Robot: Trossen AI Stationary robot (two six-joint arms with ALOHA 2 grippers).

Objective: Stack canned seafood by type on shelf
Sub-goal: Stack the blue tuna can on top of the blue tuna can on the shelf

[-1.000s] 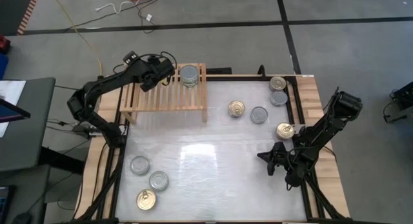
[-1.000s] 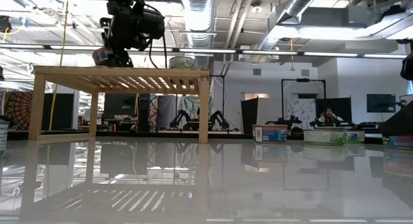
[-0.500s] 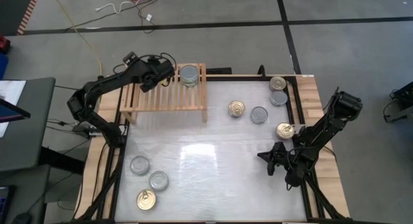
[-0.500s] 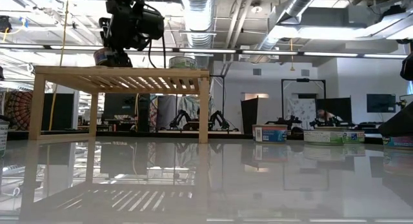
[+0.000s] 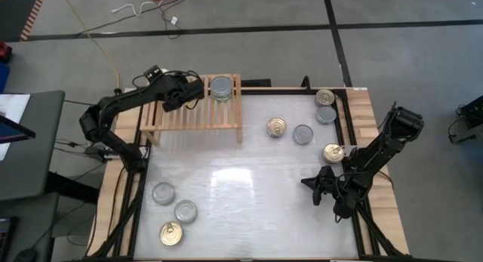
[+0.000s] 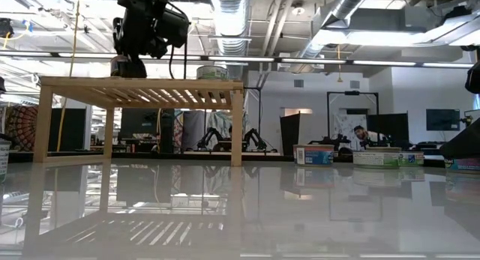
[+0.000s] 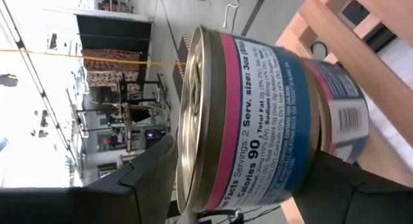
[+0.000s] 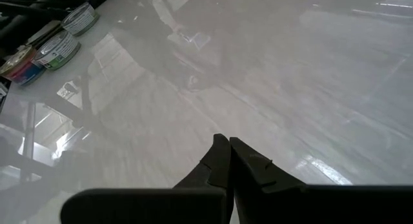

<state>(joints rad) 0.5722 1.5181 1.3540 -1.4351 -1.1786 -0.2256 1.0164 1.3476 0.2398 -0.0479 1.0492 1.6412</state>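
Note:
The light-wood shelf (image 5: 192, 115) stands at the table's far left. A pink and blue can shows beyond the fingers in the left wrist view; a silver-topped can (image 5: 220, 87) sits on the shelf's right end. My left gripper (image 5: 195, 94) reaches level over the slats just left of that can. It is part open around a gold-topped can with a pink and blue label (image 7: 258, 114). In the low view that can (image 6: 120, 66) is close above the slats. My right gripper (image 5: 311, 183) is shut, low over the table's near right. Other cans lie loose on the table. My left gripper is letting go of the pink and blue can between its two fingers. One finger (image 7: 151, 175) is over the gold top (image 7: 187, 121) and the other (image 7: 348, 185) under the base. The fingers come level from the table's left. The can is upright; whether it touches the slats I cannot tell.
Gold-topped cans (image 5: 276, 127) (image 5: 324, 97) (image 5: 333, 152) and silver ones (image 5: 303, 134) (image 5: 326, 115) stand at the right. Two silver cans (image 5: 163, 192) (image 5: 186, 211) and a gold one (image 5: 170, 233) stand near left. Bare white tabletop (image 5: 241, 186) lies between.
My left gripper has turned about its wrist and shifted a little toward the silver-topped can on the shelf, and has opened to let go of its can. That can, tilted before in the low view, now stands level over the slats.

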